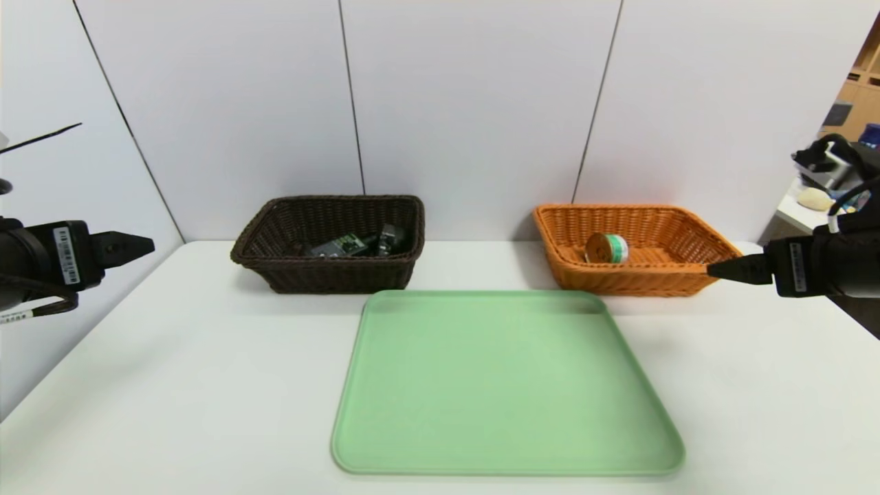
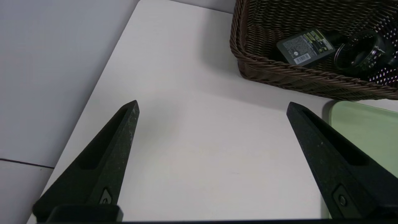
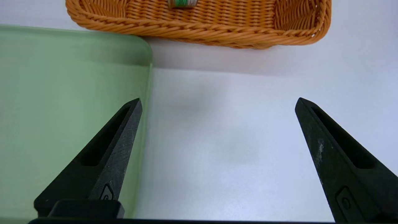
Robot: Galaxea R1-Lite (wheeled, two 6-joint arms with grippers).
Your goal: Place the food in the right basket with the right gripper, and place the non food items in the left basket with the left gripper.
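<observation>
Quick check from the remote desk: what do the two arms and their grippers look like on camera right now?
Both arms are black. Each gripper, left and right, tapers to long pointed black fingers with a recessed slot along each. A white barcode sticker sits on each wrist housing. A cable loops beside each arm.

Lab test bench: plain white table boxed by white partition panels, office shelving visible far right.

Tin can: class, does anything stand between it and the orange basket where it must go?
Nothing does: the tin can already lies on its side inside the orange basket. The right gripper, fingers open, holds nothing.
</observation>
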